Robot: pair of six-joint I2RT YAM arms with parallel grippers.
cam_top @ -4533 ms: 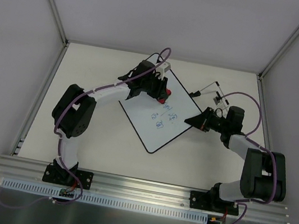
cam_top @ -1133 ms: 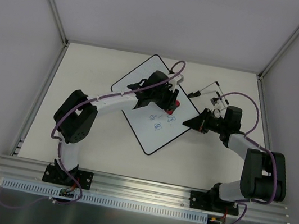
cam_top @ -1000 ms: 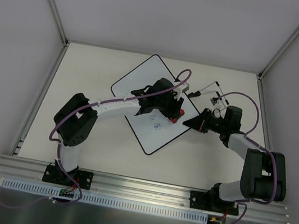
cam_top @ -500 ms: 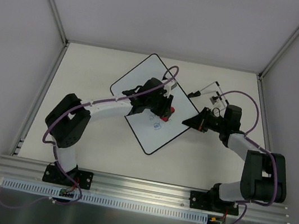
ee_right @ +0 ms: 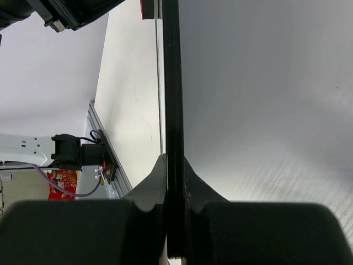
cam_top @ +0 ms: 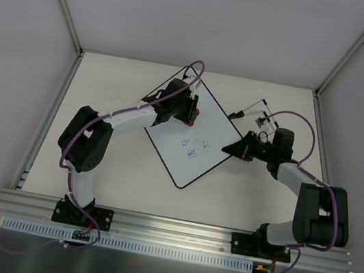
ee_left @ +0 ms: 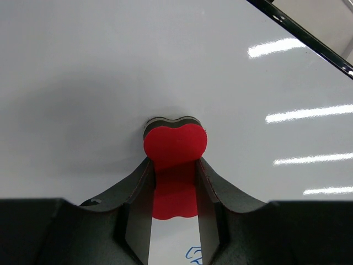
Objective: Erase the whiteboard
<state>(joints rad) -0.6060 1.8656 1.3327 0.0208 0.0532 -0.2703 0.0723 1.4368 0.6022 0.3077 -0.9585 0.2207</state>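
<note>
- Whiteboard [cam_top: 169,150] is raised above the table [cam_top: 113,91], turned like a diamond, about mid-table and a little towards the far side.
- Left end effector [ee_left: 174,165]: jaws closed tight on a red eraser [ee_left: 175,142]. The eraser's rounded end sticks out past the fingertips, dark underside against the white surface, just beyond the middle of the board.
- Right end effector [ee_right: 174,165]: jaws pinched right down on the thin black rim at the right-hand corner. The wrist view shows the rim edge-on between the fingers.
- Blue handwriting [cam_top: 190,149] sits in the middle of the surface, between the two end effectors and apart from the eraser.
- Edges: the far corner reaches near the back wall [cam_top: 207,23]. The left corner lies under the left arm.
- Open room: bare table to the left of the diamond and along its near side, up to the arm bases.
- Thin black-and-white object [cam_top: 258,111] lies on the table just beyond the right-hand corner. It is too small to identify.
</note>
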